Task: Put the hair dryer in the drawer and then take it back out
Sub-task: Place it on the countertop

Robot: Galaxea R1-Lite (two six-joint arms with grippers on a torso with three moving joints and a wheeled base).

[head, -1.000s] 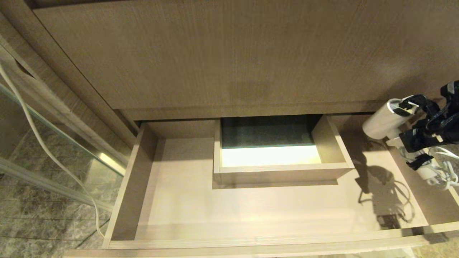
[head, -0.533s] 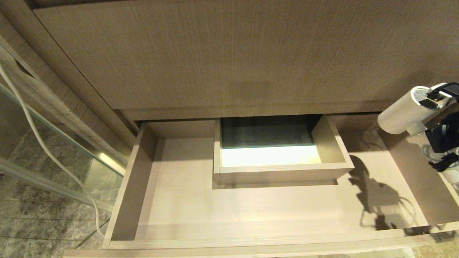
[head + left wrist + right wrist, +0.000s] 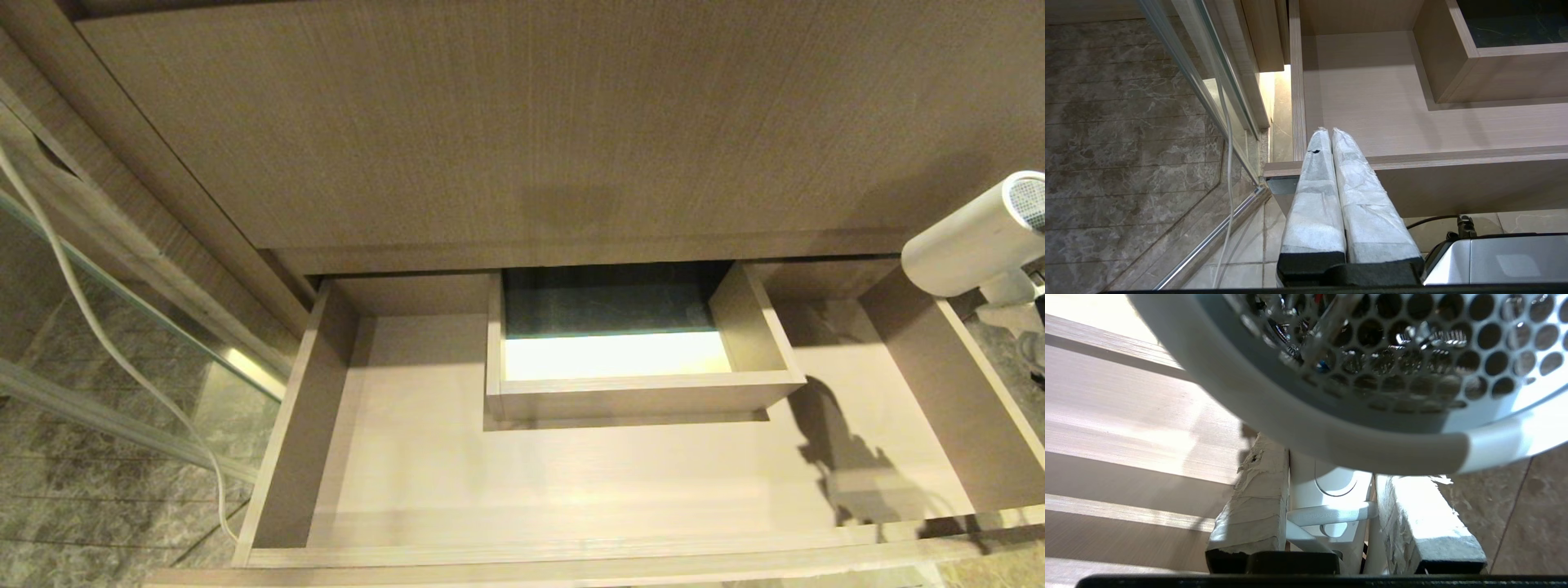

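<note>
The white hair dryer (image 3: 971, 241) hangs at the head view's far right, above the drawer's right wall, with its mesh grille end toward the right edge. In the right wrist view my right gripper (image 3: 1329, 465) is shut on the dryer's white handle (image 3: 1331, 490), one padded finger on each side, and the grille fills the frame above. The light wood-grain drawer (image 3: 571, 482) stands pulled out with nothing lying in it. Its boxed cut-out (image 3: 637, 392) sits at the back. My left gripper (image 3: 1329, 131) is shut and holds nothing, parked low by the drawer's front left corner (image 3: 1290, 167).
A tall wood panel (image 3: 531, 122) rises behind the drawer. A glass partition with a metal rail (image 3: 245, 363) and a loose white cable (image 3: 98, 327) stand at the left over the stone floor (image 3: 82, 506). The robot's silver base (image 3: 1494, 261) lies under the drawer front.
The hair dryer has risen and moved right, from inside the drawer's right end to above its right wall. The right gripper has slid out of the head view, and the dryer's shadow shifted.
</note>
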